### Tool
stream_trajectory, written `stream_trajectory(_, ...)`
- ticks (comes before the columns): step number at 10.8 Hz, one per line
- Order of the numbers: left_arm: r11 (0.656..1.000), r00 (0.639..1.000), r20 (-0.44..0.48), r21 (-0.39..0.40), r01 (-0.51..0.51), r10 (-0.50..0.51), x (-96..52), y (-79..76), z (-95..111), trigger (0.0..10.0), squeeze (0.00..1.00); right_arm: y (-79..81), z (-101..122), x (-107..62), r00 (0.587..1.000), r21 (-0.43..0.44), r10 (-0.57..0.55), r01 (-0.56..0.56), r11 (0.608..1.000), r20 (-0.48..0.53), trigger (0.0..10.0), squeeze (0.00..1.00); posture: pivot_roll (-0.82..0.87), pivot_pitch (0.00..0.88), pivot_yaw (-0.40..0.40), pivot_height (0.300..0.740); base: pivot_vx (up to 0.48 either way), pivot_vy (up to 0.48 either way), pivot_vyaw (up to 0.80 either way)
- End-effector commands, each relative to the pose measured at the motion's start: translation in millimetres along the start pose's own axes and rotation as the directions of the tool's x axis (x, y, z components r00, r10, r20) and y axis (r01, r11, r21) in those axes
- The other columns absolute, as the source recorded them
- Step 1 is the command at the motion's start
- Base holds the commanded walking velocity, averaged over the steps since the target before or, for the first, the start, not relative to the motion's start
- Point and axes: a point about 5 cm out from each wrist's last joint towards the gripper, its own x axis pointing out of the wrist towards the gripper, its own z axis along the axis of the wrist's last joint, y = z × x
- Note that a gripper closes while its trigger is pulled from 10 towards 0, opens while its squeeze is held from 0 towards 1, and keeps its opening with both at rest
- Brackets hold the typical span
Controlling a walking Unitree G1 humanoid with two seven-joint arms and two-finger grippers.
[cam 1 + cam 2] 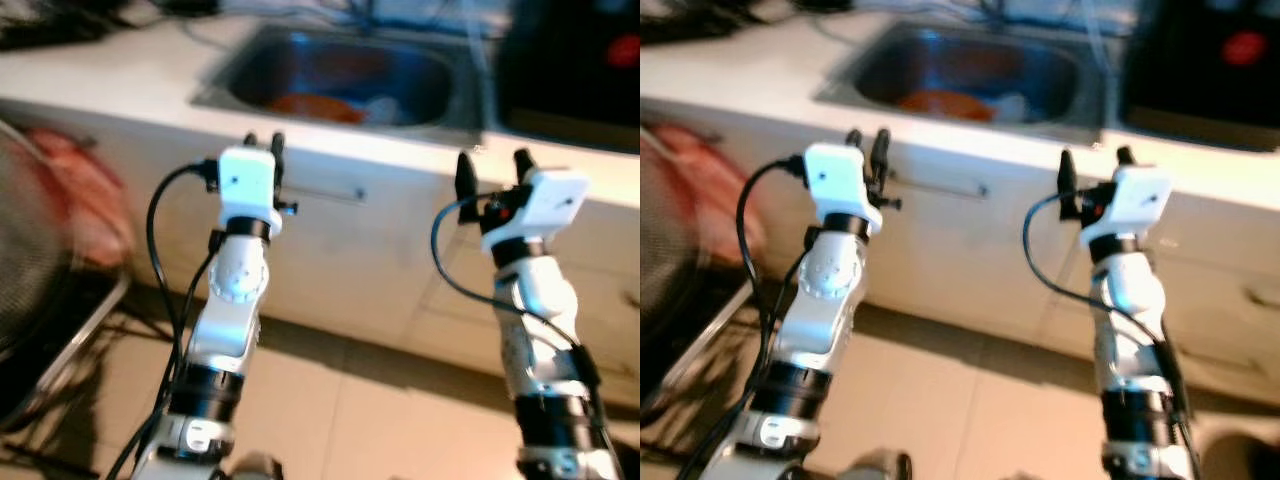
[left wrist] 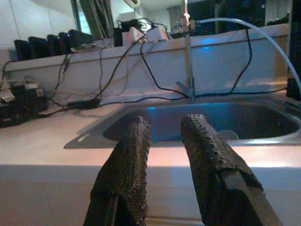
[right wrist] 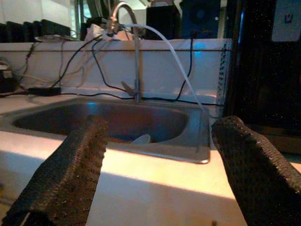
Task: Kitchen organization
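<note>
Both tools raised in front of the counter, holding nothing.
The left tool has its fingers nearly together; the right tool is spread wide. The head views show something orange in the sink; the wrist views show the faucet and a clear hose.

A pale countertop is running across the upper field, with a steel sink sitting at 12 o'clock. Cream cabinet fronts are standing beneath it, one bearing a bar handle. Beige floor tiles are spreading toward 6 o'clock. A white backsplash is carrying trailing black cables; a faucet is rising behind the basin.
</note>
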Motion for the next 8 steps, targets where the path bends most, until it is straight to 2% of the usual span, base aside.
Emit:
stream_trajectory(1,1.000,1.000,-0.006,0.010,-0.009,0.009,-0.1,1.4,-0.8,10.0,0.00,0.1,1.6,0.4,1.000,0.014,0.005,-0.005,1.000,0.006,10.0,0.00,0.00,0.135,-0.011,0.740,0.000,0.000,0.00)
stream_trajectory(3,1.000,1.000,-0.018,0.018,-0.016,0.016,-0.2,3.1,-3.0,10.0,0.00,0.5,1.3,0.2,1.000,-0.003,0.009,-0.009,1.000,0.003,10.0,0.00,0.00,0.131,-0.011,0.740,0.000,0.000,0.00)
stream_trajectory(4,1.000,0.999,-0.023,0.016,-0.024,0.025,-0.2,4.5,-3.9,10.0,0.00,0.8,1.3,1.0,1.000,0.001,0.014,-0.014,1.000,-0.003,10.0,0.00,0.00,0.131,-0.011,0.740,0.000,-0.480,0.00)
stream_trajectory(6,1.000,0.999,-0.024,0.016,-0.026,0.026,0.2,4.6,-4.0,10.0,0.00,1.2,0.5,1.1,1.000,0.012,0.012,-0.012,1.000,-0.007,10.0,0.00,0.00,0.130,-0.011,0.740,0.000,-0.401,-0.80)
stream_trajectory(8,0.999,0.999,-0.028,0.025,-0.031,0.031,0.0,6.0,-4.4,10.0,0.00,1.6,0.7,0.6,1.000,0.004,0.015,-0.015,1.000,0.000,10.0,0.00,0.01,0.135,-0.013,0.740,0.000,-0.366,0.00)
